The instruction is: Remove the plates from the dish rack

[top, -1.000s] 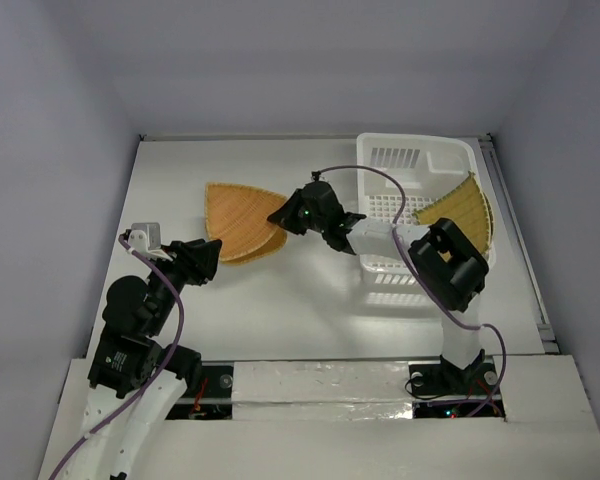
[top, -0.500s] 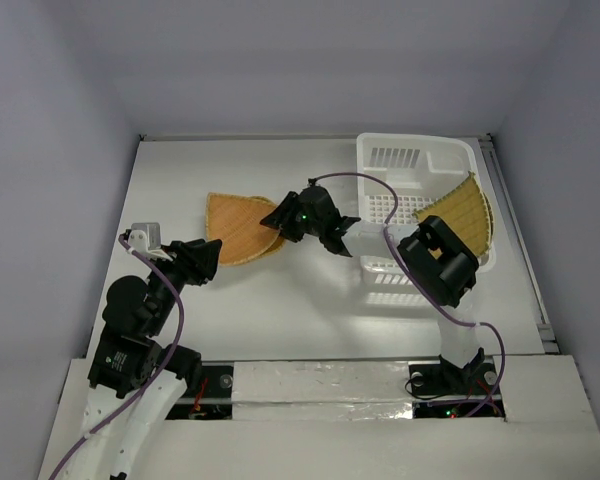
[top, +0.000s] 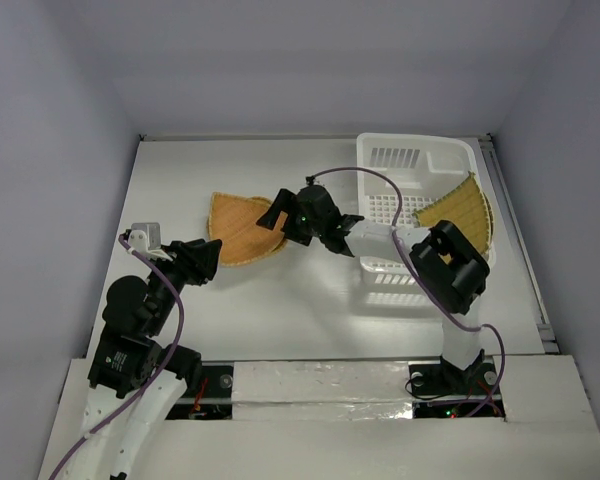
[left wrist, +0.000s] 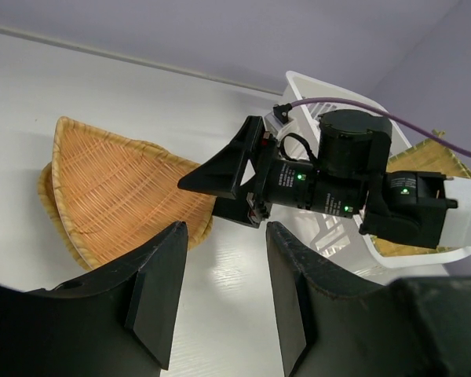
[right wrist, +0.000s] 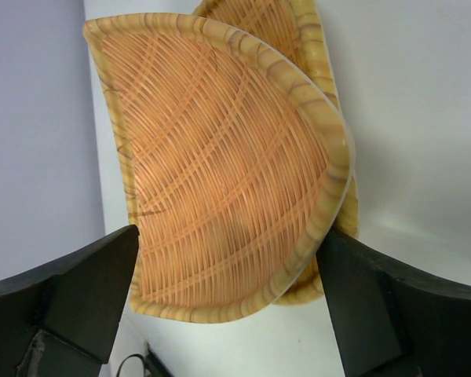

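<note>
Two tan woven plates lie stacked on the table, the upper plate [top: 242, 224] [right wrist: 220, 157] [left wrist: 118, 196] on a lower plate [right wrist: 341, 224]. My right gripper [top: 273, 214] [right wrist: 228, 236] stands open just over the stack's right edge, its fingers [left wrist: 220, 171] wide on either side of the upper plate's rim and not gripping it. A third plate [top: 462, 210] [left wrist: 424, 157] leans inside the white dish rack [top: 412, 148] [left wrist: 314, 82] at its right side. My left gripper [top: 210, 256] [left wrist: 224, 232] hovers near the stack's lower left, open, with only bare table between its jaws.
The dish rack sits at the back right of the white table [top: 310, 300]. Grey walls close in the table on the left, back and right. A purple cable [top: 365, 178] loops from my right arm over the rack's left side.
My right gripper has opened and let go of the upper plate, which now rests on the lower one. The gripper shifted slightly left. My left arm has not moved.
</note>
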{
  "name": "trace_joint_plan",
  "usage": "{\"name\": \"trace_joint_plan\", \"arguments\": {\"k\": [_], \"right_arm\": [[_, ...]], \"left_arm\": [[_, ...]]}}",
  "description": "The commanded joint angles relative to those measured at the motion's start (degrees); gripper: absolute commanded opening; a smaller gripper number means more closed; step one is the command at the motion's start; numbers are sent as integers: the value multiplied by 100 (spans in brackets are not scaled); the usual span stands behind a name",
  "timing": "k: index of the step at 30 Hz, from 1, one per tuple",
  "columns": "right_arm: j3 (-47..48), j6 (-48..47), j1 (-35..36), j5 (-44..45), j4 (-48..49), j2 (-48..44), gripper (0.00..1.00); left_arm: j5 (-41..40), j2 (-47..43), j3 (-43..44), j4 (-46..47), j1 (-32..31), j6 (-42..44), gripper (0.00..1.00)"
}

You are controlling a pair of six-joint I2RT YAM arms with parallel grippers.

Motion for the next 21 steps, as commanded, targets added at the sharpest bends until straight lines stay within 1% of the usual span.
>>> {"name": "trace_joint_plan", "arguments": {"k": [1,3,8,13,18,21], "right_arm": [[284,-582,110,634,-767,-334,100],[311,-671,110,705,-900,-334,100],[364,-943,110,1162,-1463,-378,100],[609,-1242,163,1689,-2025,-457,100],[469,-1330,163,1822,-2087,-747,100],[329,-1400,163,1918,-2158,-1115,98]], "left_arm": [[3,-49,50,230,-20,-18,42],[3,-58,59,230,-20,-9,42],[3,-75,50,239,-20,-9,42],[11,-84,50,248,-20,-9,42],[20,-93,42,248,-20,-9,42],[20,-102,42,248,-20,-9,42]]}}
